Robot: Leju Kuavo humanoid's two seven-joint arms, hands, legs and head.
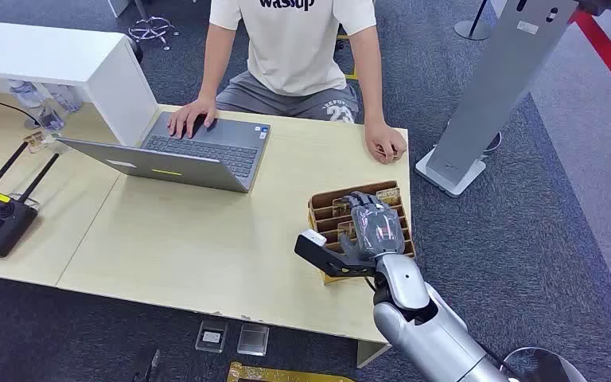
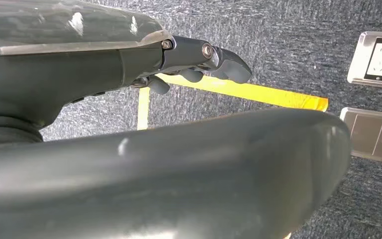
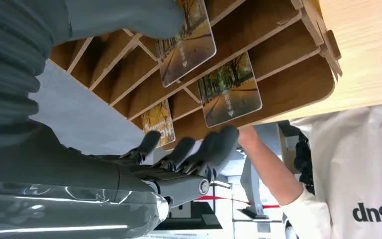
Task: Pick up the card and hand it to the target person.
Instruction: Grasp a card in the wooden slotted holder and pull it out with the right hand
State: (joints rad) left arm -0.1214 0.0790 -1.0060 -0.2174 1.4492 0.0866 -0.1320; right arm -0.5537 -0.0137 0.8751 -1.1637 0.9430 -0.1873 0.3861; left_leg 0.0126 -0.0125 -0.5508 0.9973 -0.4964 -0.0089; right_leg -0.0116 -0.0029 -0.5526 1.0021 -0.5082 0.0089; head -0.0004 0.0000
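Head view: the right hand (image 1: pixel 374 231) hovers over the wooden card rack (image 1: pixel 322 208) on the bench (image 1: pixel 191 239), grasping nothing; the person (image 1: pixel 302 48) waits beyond. Right wrist view: cards (image 3: pixel 229 89) sit in the rack, unpicked. Left wrist view: left hand (image 2: pixel 199 62) hangs loosely curled, empty.

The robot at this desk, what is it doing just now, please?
The robot's right hand is spread over a wooden card rack at the desk's right edge, its fingers close to the cards in the slots. No card is held yet. A person sits opposite with one hand on a laptop. The left hand hangs low over the carpet, holding nothing.
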